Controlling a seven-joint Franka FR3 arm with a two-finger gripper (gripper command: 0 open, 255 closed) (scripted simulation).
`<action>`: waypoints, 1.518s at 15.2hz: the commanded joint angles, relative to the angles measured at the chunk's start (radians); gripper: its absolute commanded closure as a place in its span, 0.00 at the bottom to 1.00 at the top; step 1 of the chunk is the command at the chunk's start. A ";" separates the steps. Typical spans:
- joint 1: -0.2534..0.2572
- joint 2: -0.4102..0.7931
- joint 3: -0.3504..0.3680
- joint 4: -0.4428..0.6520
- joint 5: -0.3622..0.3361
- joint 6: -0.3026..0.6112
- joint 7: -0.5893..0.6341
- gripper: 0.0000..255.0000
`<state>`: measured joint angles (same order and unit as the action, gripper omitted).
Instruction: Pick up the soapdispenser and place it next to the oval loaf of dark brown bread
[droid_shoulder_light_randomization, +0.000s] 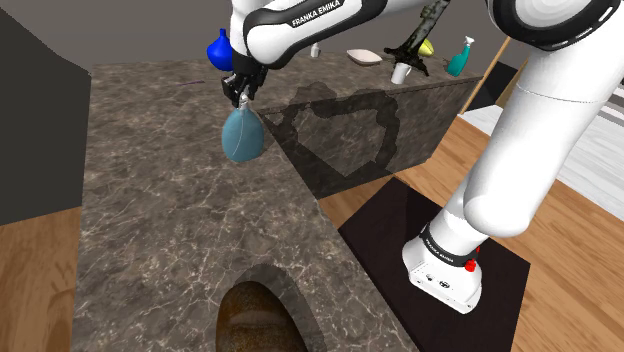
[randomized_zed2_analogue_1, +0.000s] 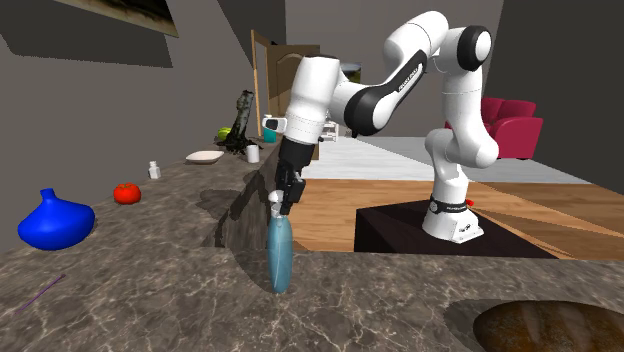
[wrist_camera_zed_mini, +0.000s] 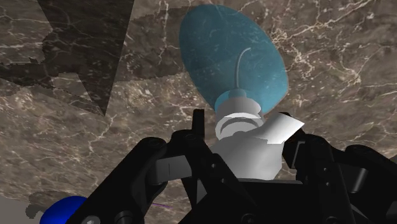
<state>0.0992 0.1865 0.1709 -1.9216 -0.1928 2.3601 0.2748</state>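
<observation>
A translucent teal-blue soap dispenser (droid_shoulder_light_randomization: 242, 135) (randomized_zed2_analogue_1: 280, 255) (wrist_camera_zed_mini: 232, 60) with a pale grey pump stands upright on or just over the dark marble counter (droid_shoulder_light_randomization: 150, 200); contact with the top is unclear. My gripper (droid_shoulder_light_randomization: 243, 90) (randomized_zed2_analogue_1: 283, 200) (wrist_camera_zed_mini: 245, 159) comes down from above and is shut on the pump head, with a black finger (wrist_camera_zed_mini: 203, 159) on each side of it. The oval dark brown loaf (droid_shoulder_light_randomization: 258, 320) (randomized_zed2_analogue_1: 555, 328) lies at the counter's near end in the shoulder view, well away from the dispenser.
A blue vase (droid_shoulder_light_randomization: 218, 48) (randomized_zed2_analogue_1: 55, 222) (wrist_camera_zed_mini: 63, 210) stands behind the dispenser, and a tomato (randomized_zed2_analogue_1: 125, 193) lies further along. A white bowl (droid_shoulder_light_randomization: 365, 57), a small cup (droid_shoulder_light_randomization: 400, 72) and a teal spray bottle (droid_shoulder_light_randomization: 460, 58) sit on the far counter section. The counter's edge drops to wood floor beside the stand (droid_shoulder_light_randomization: 440, 260).
</observation>
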 joint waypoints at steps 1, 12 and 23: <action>0.000 0.000 0.000 0.000 0.000 0.000 0.000 1.00; -0.001 -0.019 0.003 0.030 0.012 -0.048 -0.012 1.00; -0.002 -0.057 0.008 0.130 0.036 -0.184 -0.039 1.00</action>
<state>0.0970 0.1355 0.1779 -1.8005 -0.1595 2.1904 0.2383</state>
